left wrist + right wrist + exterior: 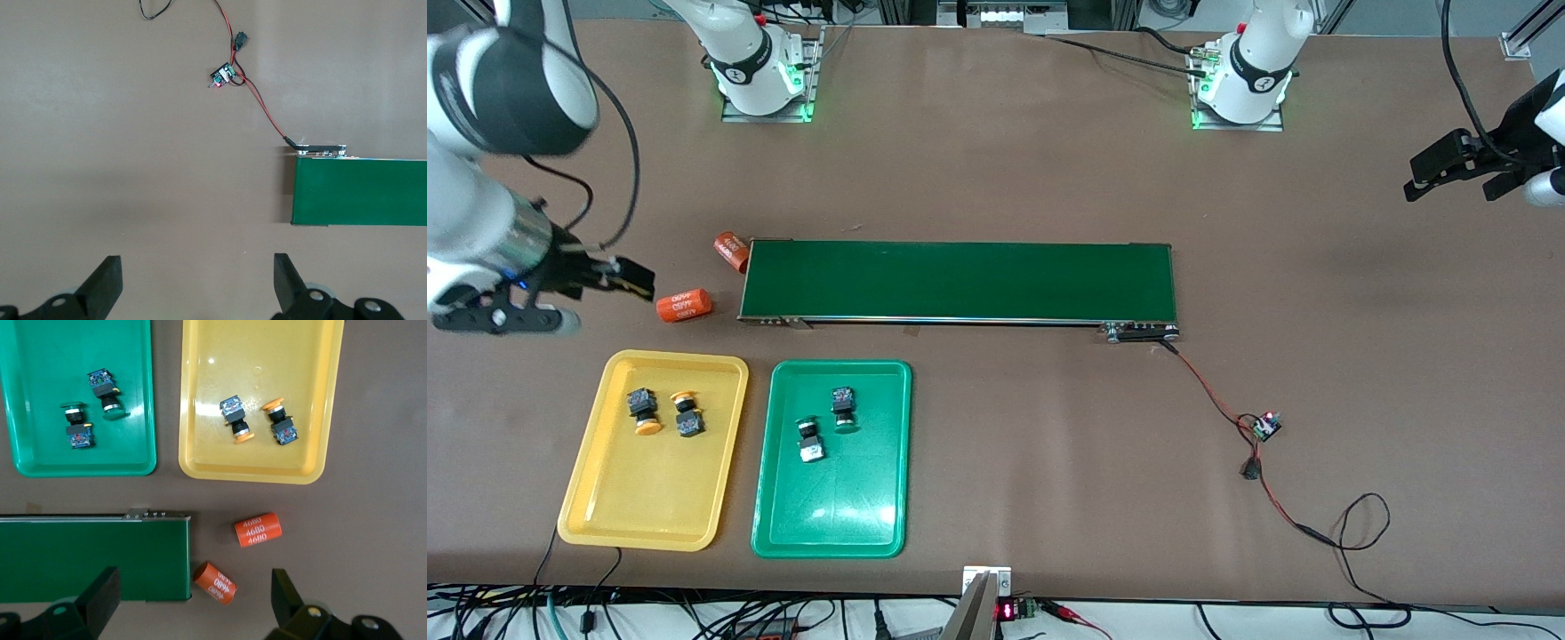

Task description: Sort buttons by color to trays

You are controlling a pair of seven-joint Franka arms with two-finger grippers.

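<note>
Right end effector (618,277) mid-left of frame, spread, empty, over the orange cylinders (684,305); a careless sweep cld nudge them. Yellow buttons (665,412) in yellow tray (596,498), green buttons (827,422) in green tray (769,524). Left end effector (1449,173) upper right, spread, waiting.

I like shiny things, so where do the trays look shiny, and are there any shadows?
Front view: white glare spots sit on the green tray at its end nearest the camera, and a soft shadow lies on the table by the conveyor belt. Right wrist view: small glints on the yellow tray. Left wrist view: no glare, only a faint broad shadow on the table.
</note>
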